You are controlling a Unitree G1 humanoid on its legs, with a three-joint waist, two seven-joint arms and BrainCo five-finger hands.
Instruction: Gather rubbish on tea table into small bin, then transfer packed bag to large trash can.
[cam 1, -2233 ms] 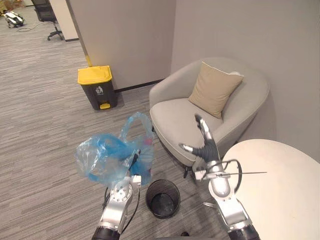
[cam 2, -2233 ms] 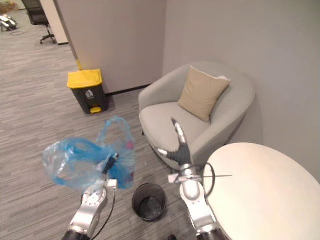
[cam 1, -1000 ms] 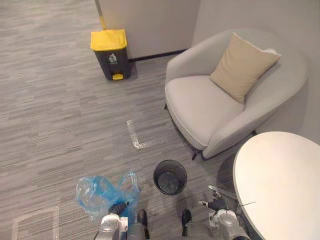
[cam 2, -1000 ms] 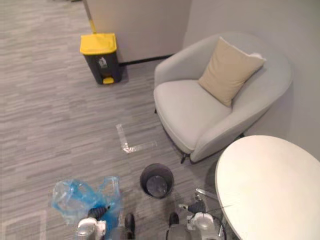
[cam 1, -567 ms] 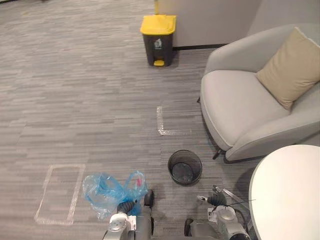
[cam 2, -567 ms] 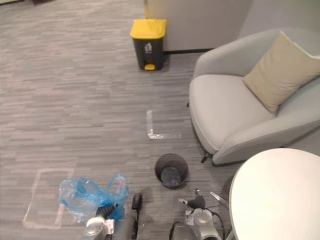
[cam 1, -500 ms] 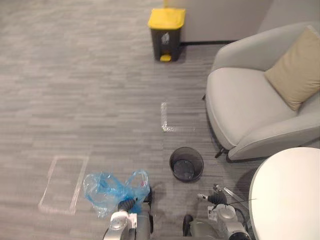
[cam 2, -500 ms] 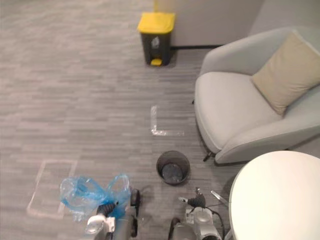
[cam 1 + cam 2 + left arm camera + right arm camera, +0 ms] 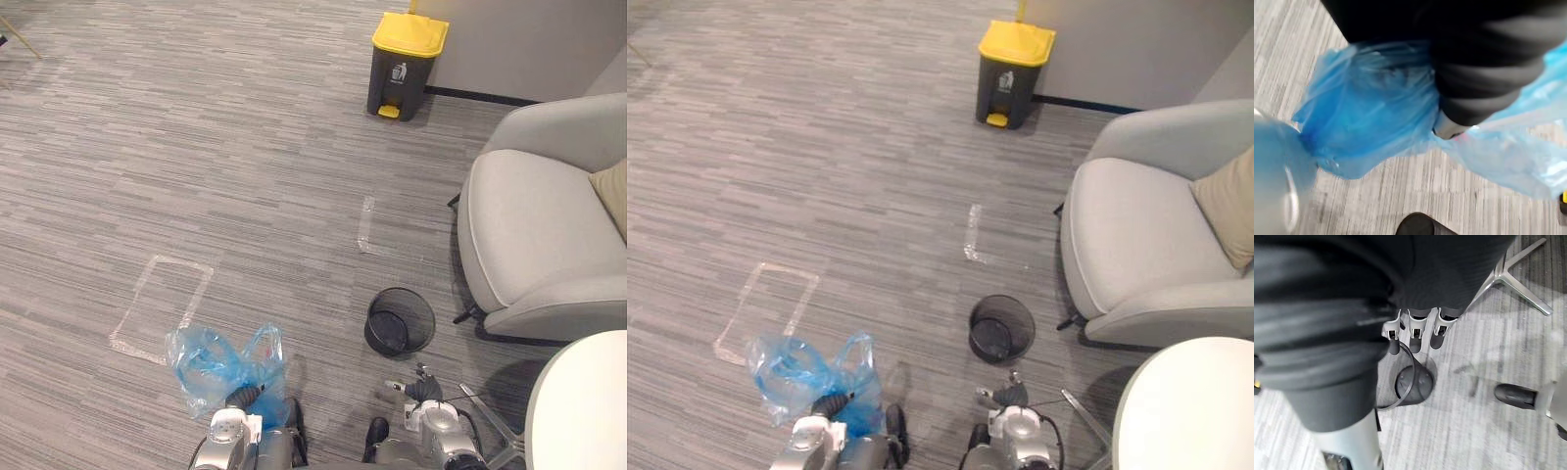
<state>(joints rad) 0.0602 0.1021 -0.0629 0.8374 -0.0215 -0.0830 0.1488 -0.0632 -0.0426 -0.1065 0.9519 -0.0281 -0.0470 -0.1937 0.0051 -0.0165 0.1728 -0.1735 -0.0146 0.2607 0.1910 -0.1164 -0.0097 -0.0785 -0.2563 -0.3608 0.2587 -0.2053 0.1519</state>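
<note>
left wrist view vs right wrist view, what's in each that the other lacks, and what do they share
Left wrist view: the crumpled blue plastic bag, bunched in the left hand. Right wrist view: the right hand with straight fingers, the small black mesh bin beyond them, and silver metal table legs. Shared: the grey striped carpet.

We see two rounded silver-grey forearms at the near edge of the scene, their metal smooth and slightly glossy. The left hand [image 9: 244, 397] is capped by a black cover with deep ribs running across it, and a pale silver block sits where it meets the forearm. The right hand [image 9: 422, 391] wears the same dark ribbed cover. Its fingers [image 9: 1416, 325] are silver-white segments in a row, each ending in a dark rounded tip.
</note>
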